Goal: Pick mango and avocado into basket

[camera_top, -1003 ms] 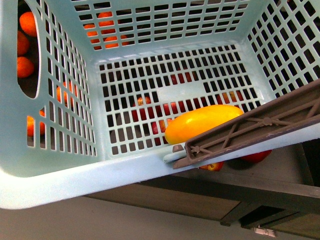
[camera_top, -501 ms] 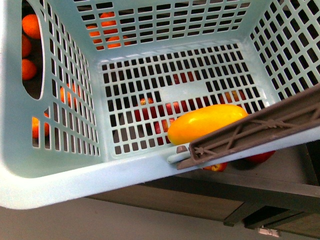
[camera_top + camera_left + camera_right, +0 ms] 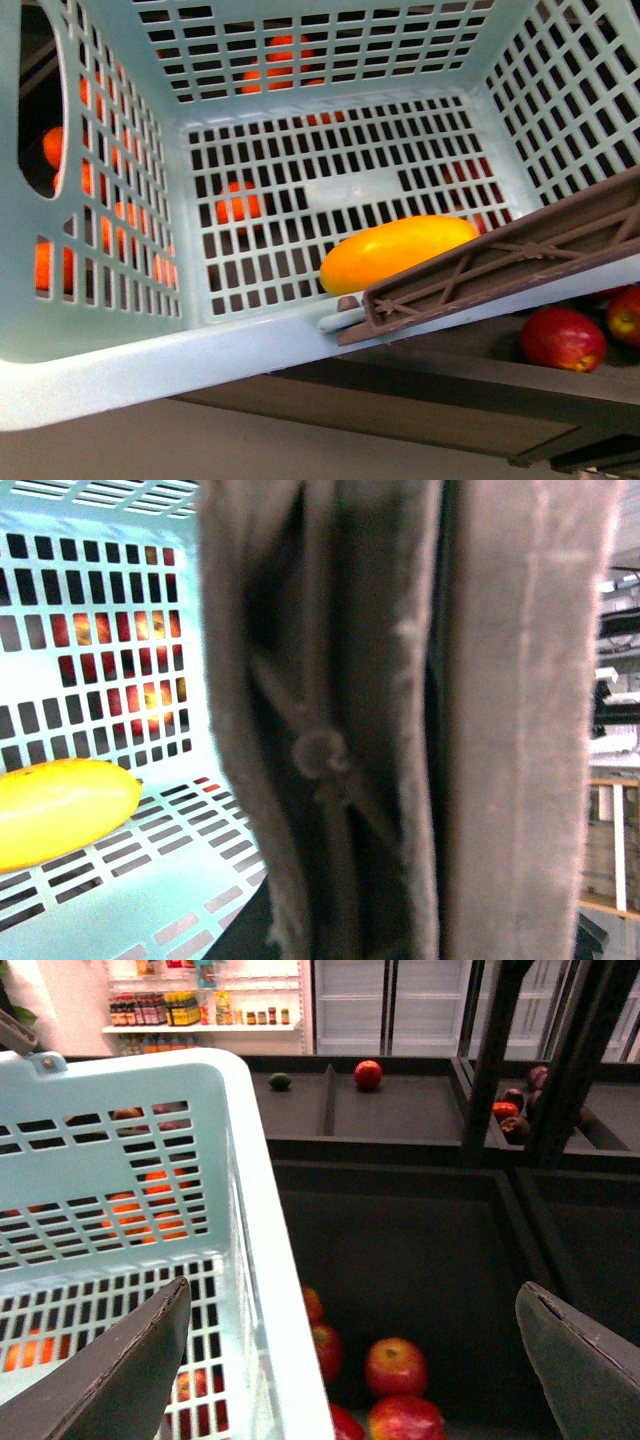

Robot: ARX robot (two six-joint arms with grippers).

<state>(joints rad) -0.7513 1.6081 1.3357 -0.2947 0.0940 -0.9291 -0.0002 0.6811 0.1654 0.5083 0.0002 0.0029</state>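
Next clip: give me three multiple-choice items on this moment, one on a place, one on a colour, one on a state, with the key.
1. Where does the mango lie? A on the basket floor; B on its rim; C underneath it.
2. What colour is the basket handle? A white; B brown; C teal.
3. How is the right gripper? A shut on the mango; B shut on the basket handle; C open, empty.
Key: 1 A, the front view shows it resting inside on the slots. 2 B, it shows brown against the teal rim. 3 C, its fingers stand apart with nothing between them.
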